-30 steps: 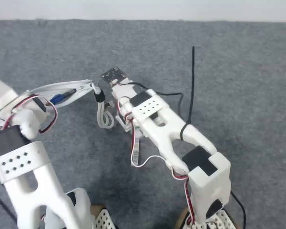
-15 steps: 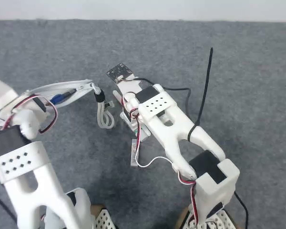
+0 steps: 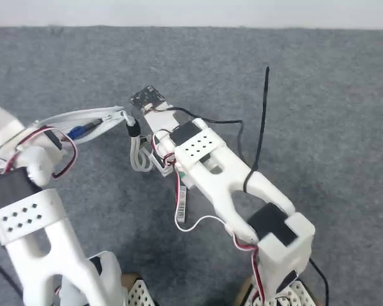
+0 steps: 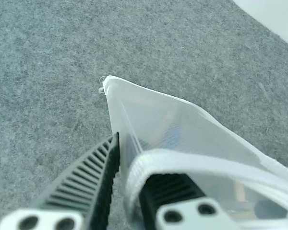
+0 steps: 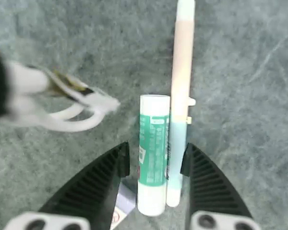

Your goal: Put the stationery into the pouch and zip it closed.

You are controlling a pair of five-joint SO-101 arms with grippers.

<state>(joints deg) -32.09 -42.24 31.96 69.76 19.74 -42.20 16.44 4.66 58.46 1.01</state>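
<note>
Pinching the clear pouch point(image 4: 182, 129) on the left, left gripper point(image 4: 130, 163) jaws clamped on its edge, right gripper point(image 5: 156, 152) jaws apart, straddling green glue stick point(image 5: 152, 143) and pen point(image 5: 182, 72)

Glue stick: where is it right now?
Right wrist view: the glue stick lies on the carpet between the right gripper's open jaws, side by side with the pen, a little apart from the zip loop.

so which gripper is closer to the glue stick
Right. The right gripper straddles the glue stick and pen; the left gripper holds the pouch, apart from it.
</note>
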